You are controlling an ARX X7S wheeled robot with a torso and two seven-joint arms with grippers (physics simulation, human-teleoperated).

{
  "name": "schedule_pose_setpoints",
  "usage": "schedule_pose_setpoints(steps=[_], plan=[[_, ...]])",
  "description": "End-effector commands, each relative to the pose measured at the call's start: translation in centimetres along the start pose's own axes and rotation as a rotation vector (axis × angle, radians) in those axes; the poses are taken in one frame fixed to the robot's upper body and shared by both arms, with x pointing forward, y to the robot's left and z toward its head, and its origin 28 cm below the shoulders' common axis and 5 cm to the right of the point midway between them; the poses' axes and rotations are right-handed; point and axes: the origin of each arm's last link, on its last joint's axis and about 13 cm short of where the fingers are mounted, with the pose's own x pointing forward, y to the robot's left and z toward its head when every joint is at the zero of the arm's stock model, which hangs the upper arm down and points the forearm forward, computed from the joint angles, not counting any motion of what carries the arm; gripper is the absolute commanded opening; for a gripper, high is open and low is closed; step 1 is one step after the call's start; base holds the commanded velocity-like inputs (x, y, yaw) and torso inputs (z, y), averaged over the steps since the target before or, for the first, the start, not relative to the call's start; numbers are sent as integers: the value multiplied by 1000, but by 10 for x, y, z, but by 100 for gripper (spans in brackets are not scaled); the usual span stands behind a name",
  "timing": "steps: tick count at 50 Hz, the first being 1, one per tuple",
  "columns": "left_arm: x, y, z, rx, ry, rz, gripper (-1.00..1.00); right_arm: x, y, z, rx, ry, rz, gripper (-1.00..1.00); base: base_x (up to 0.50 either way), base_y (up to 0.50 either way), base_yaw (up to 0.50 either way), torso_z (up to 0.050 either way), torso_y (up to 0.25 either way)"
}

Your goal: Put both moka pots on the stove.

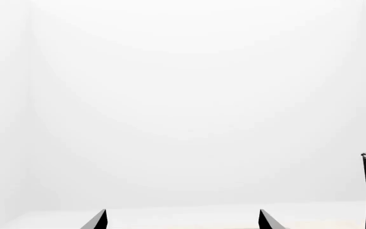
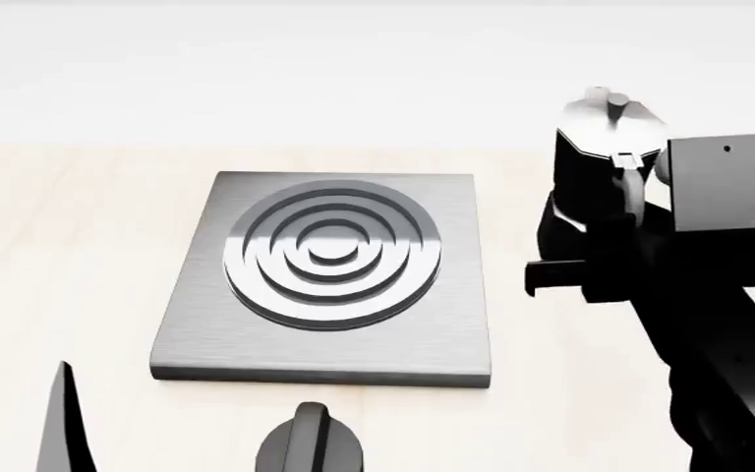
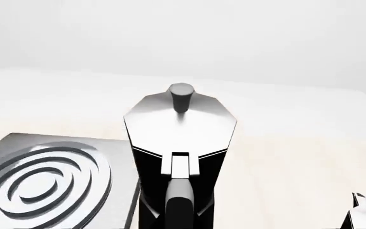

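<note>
Now first moka pot [image 2: 597, 157] stood on bench [image 2: 76, 246], just beside stove's [image 2: 456, 295] right edge. Right end effector [image 3: 179, 210] brought to handle; clenched or released cannot be told. Left end effector [image 1: 183, 220] released, empty. Next: handle to be gripped, pot lifted onto burner.
</note>
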Motion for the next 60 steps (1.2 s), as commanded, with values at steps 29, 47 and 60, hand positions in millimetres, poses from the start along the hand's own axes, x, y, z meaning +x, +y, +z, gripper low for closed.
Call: schedule_pose_setpoints(steps=[29, 47, 60], plan=[[2, 3, 3, -2, 1, 3, 100, 39, 84, 50, -16, -206, 247, -100, 0, 0, 0, 0, 1], [2, 4, 4, -2, 2, -1, 100, 58, 127, 39, 21, -204, 367, -100, 0, 0, 0, 0, 1], [1, 5, 5, -23, -10, -14, 100, 65, 146, 26, 25, -181, 414, -100, 0, 0, 0, 0, 1]])
